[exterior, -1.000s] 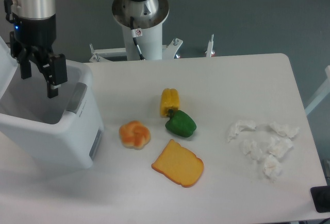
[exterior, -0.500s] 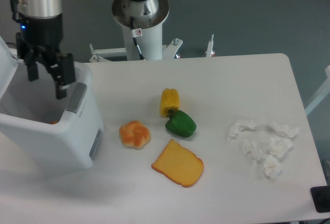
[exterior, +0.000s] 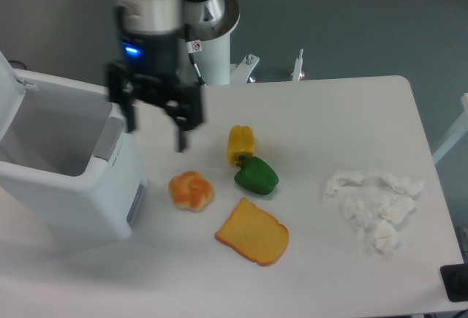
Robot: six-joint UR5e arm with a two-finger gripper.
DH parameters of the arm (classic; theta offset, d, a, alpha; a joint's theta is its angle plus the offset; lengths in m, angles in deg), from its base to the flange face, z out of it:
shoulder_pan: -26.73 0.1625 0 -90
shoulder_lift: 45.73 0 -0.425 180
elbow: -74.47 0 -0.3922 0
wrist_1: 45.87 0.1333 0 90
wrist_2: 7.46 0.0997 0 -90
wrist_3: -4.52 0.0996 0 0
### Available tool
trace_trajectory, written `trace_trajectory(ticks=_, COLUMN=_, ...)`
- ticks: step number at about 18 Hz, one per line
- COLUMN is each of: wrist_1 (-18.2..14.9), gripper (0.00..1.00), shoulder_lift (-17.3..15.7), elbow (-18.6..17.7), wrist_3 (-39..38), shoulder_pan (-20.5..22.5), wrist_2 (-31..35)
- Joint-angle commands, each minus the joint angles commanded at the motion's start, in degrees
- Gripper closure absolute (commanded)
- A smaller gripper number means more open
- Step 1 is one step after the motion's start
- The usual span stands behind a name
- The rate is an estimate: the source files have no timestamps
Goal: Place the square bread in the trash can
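Nearest the camera, the square bread slice lies flat on the worktop, not in the trash can yet, which sits well off to the left with its lid up. I'd say the trick is coming straight down and pinching across the slice's thin edges, since it's flat and could slide. Count-wise: one slice, one round bun, one green pepper, one yellow pepper, and about five crumpled tissues. Farther back, the tool hovers with fingers spread, holding nothing.
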Motion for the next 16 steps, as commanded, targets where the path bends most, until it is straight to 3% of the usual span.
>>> trace_trajectory(ticks=6, wrist_1=-0.53, gripper=0.0, shoulder_lift=4.4, elbow=0.0, wrist_3=9.05, shoulder_pan=5.19, wrist_2=0.79)
trace_trajectory(ticks=11, wrist_1=-2.9, gripper=0.0, shoulder_lift=9.49, elbow=-0.17, wrist_3=21.25, shoulder_pan=7.48, wrist_2=8.33)
trace_trajectory(ticks=16, wrist_1=-2.9, gripper=0.0, shoulder_lift=14.24, elbow=0.26, wrist_3=27.51, shoulder_pan=10.47, wrist_2=9.4)
